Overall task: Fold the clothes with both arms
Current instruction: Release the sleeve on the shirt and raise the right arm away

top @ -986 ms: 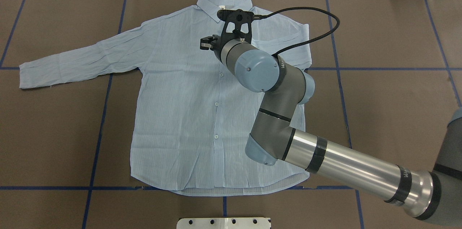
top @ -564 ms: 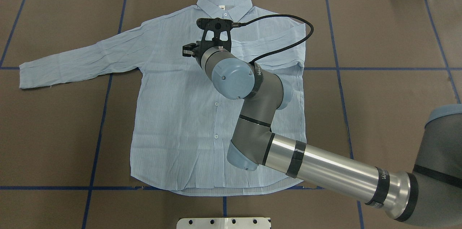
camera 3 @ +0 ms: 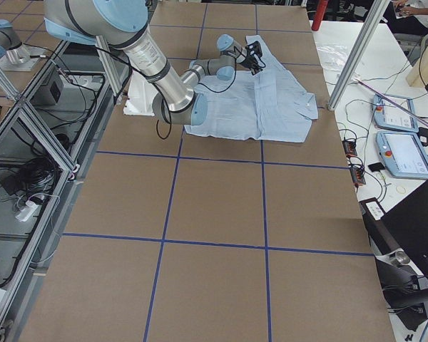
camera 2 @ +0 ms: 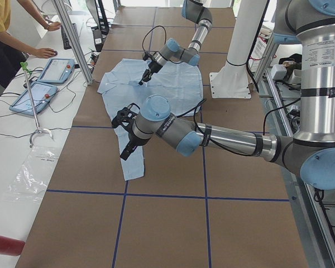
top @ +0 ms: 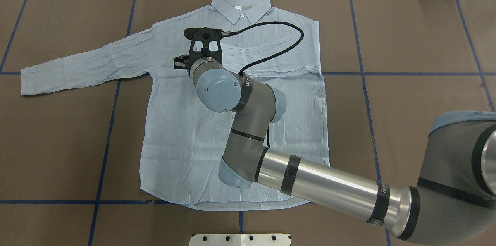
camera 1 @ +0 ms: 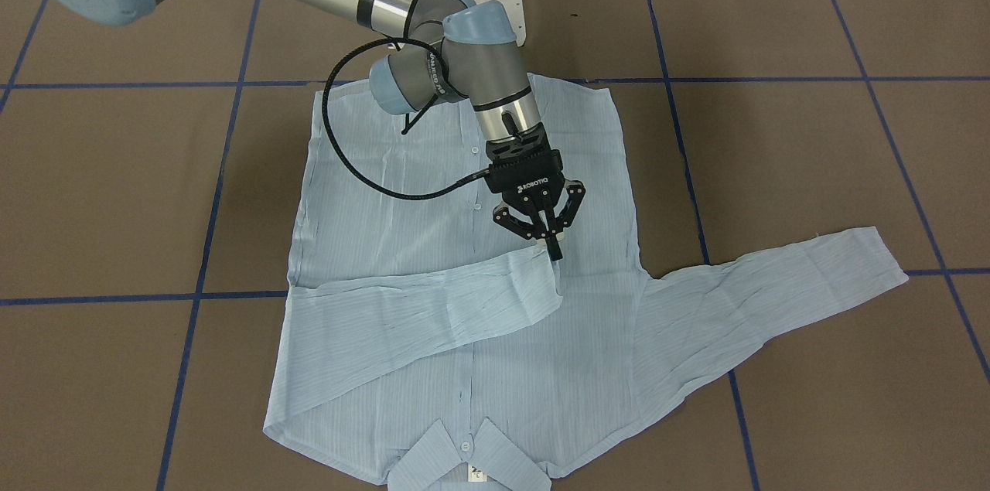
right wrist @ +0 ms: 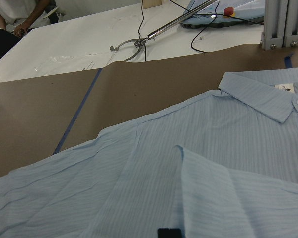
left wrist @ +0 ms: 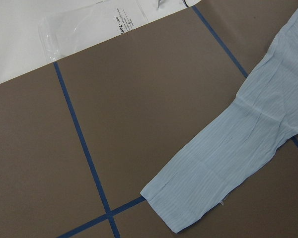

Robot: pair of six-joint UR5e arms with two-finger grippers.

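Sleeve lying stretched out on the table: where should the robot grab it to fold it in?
Grip the cuff at the free end of the outstretched sleeve, coming straight down from the robot's left side. The sleeve lies flat and thin, so its end edge is the easiest to pinch, and lifting there would likely carry the whole sleeve over the shirt.

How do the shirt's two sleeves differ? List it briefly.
The right-side sleeve lies folded across the shirt front; the left-side sleeve stretches out over bare table. The right gripper pinches the folded sleeve's cuff; nothing touches the outstretched one. Both are the same pale blue striped cloth.
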